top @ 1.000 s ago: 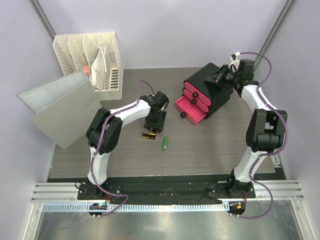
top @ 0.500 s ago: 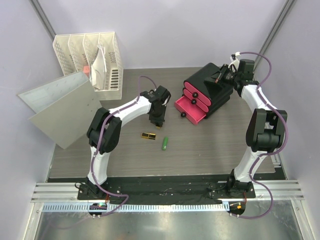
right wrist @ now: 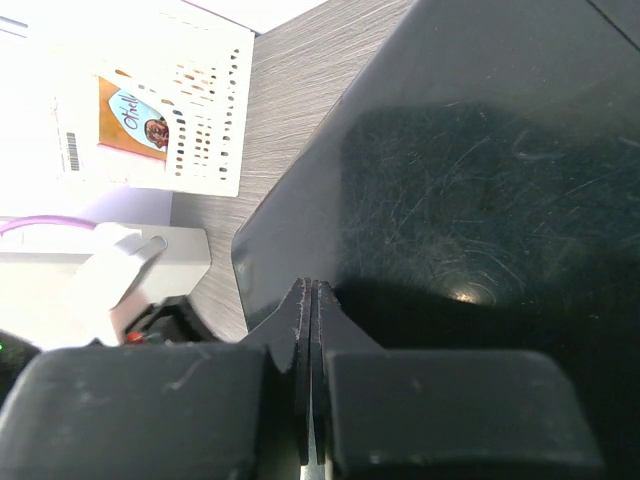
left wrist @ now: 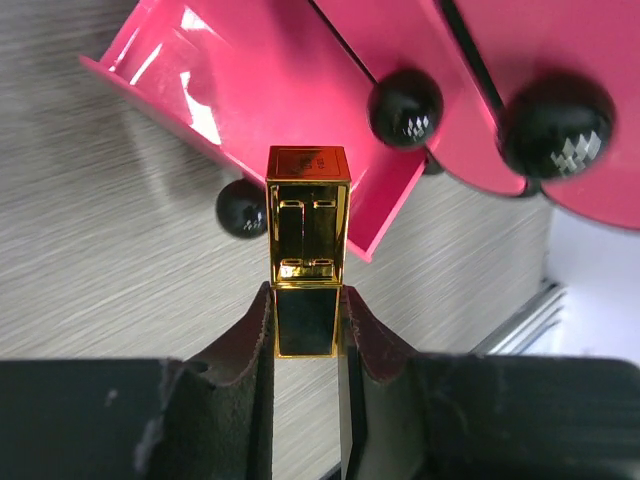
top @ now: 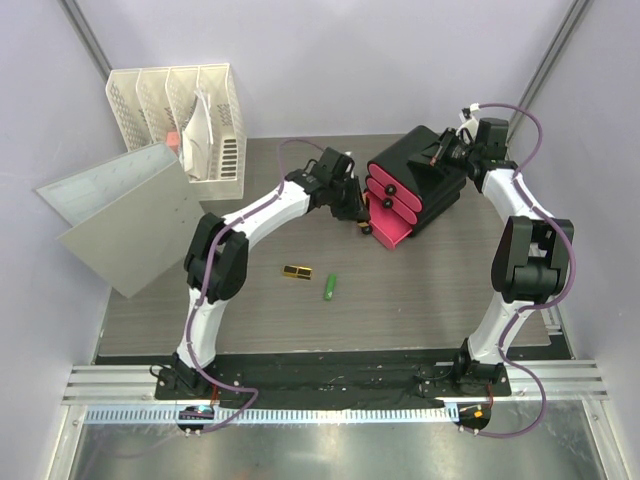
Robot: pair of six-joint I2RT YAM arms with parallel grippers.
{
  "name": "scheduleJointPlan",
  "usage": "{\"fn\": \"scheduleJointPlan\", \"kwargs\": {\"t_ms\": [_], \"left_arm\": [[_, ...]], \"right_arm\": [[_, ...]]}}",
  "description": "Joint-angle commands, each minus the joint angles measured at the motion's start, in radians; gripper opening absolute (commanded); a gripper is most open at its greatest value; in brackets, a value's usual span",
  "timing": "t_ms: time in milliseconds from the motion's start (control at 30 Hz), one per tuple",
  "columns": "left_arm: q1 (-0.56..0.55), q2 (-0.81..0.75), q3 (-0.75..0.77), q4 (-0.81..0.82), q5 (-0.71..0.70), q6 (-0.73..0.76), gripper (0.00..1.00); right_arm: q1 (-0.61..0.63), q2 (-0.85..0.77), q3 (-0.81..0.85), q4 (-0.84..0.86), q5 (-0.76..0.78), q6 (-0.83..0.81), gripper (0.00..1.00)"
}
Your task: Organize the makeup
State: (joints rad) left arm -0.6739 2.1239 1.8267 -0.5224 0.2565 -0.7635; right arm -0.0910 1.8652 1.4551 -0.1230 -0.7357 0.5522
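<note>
The left pincer (left wrist: 305, 300) is closed on a gold and black lipstick (left wrist: 307, 215). It squeezes only the dark bottom end, so the shiny gold part sticks out in front. In the wrist picture the lipstick is in the middle of the frame. Its gold tip just reaches the front wall of the open pink drawer (left wrist: 250, 90), and a round black knob (left wrist: 242, 207) is just to its left. Seen from above, this spot is in the middle of the frame, at the left side of the black box (top: 425, 160) that holds the drawers. The right pincer (right wrist: 312, 290) is shut with nothing in it. It seems to rest on the box's shiny black top, at the upper right of the top picture. A second lipstick (top: 296, 272) and a green stick (top: 329, 287) lie close together on the worktop (top: 430, 300), lower down in the frame. I think the job now is to drop the held lipstick into the drawer. That could go wrong. The grip is on a small smooth end, so the lipstick might tip or slip out too soon. It does not look fully over the drawer, so if it is let go here it may hit the wall or the knob and roll away. If the pincer goes too low, it could bump the drawer shut or shove the box.
</note>
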Motion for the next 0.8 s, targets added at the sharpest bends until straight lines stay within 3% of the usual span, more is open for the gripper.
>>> {"fn": "scheduleJointPlan", "kwargs": {"t_ms": [0,300,333,433,533,633,767], "left_arm": [[-0.004,0.037,0.019,0.146,0.038,-0.186,0.00],[-0.003,0.088,0.072,0.213,0.023,-0.299,0.05],[-0.003,0.096,0.078,0.210,0.026,-0.303,0.08],[-0.004,0.108,0.095,0.206,0.024,-0.306,0.42],[-0.003,0.116,0.108,0.220,0.036,-0.297,0.56],[-0.003,0.114,0.121,0.219,0.050,-0.277,0.64],[0.002,0.055,0.085,0.214,0.044,-0.232,0.64]], "right_arm": [[0.008,0.114,-0.084,-0.288,0.147,-0.084,0.01],[0.008,0.109,-0.093,-0.288,0.144,-0.087,0.01],[0.008,0.111,-0.096,-0.288,0.141,-0.087,0.01],[0.008,0.111,-0.096,-0.288,0.140,-0.086,0.01],[0.008,0.109,-0.095,-0.288,0.139,-0.087,0.01],[0.008,0.109,-0.094,-0.288,0.136,-0.084,0.01],[0.008,0.107,-0.096,-0.288,0.134,-0.087,0.01]]}}
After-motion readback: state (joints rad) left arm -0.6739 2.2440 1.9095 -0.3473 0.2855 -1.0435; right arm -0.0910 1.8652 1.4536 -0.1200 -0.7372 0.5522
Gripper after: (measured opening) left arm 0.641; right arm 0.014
